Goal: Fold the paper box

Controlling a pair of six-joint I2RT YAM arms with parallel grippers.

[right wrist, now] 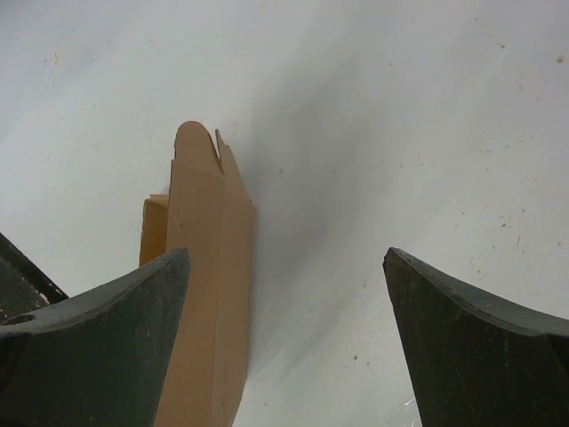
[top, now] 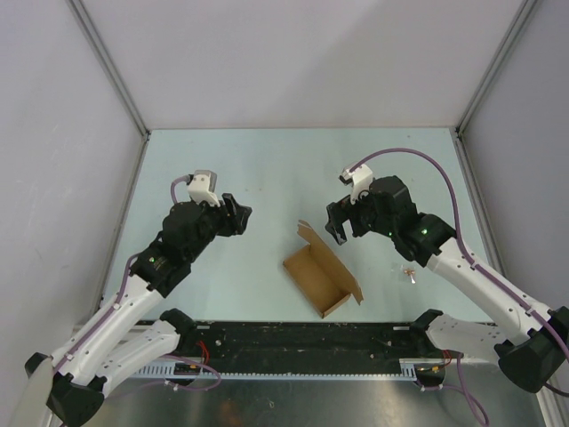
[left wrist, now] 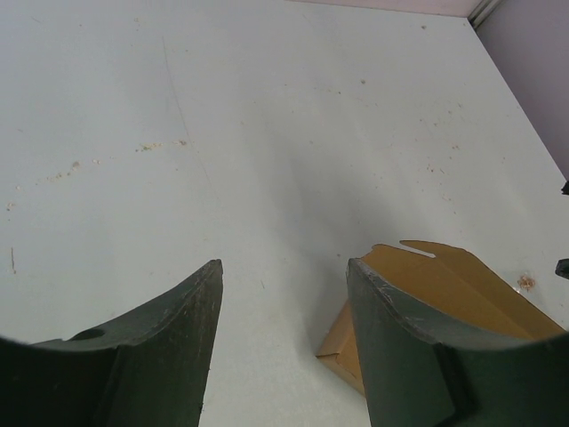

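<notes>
The paper box (top: 322, 280) lies on the pale green worktop (top: 267, 160), near the front edge and about midway between the 2 arms. It is folded into a low rectangular shape with its top open, and it lies on a slant from far left to near right. 1 flap sticks out at its far end and another at its near right end.

The left hand (top: 238, 216) hangs over the worktop to the left of the box, apart from it. In its own camera the 2 fingers (left wrist: 169, 338) stand moderately spread with only bare worktop between them, and the box shows off to the right behind 1 finger.

The right hand (top: 336, 224) is just to the right of the far end of the box. Its fingers (right wrist: 480, 347) are spread wide and grip nothing. In its camera the box passes beside the left-side finger.

A small reddish scrap (top: 410, 271) lies on the worktop right of the box, under the right arm.
</notes>
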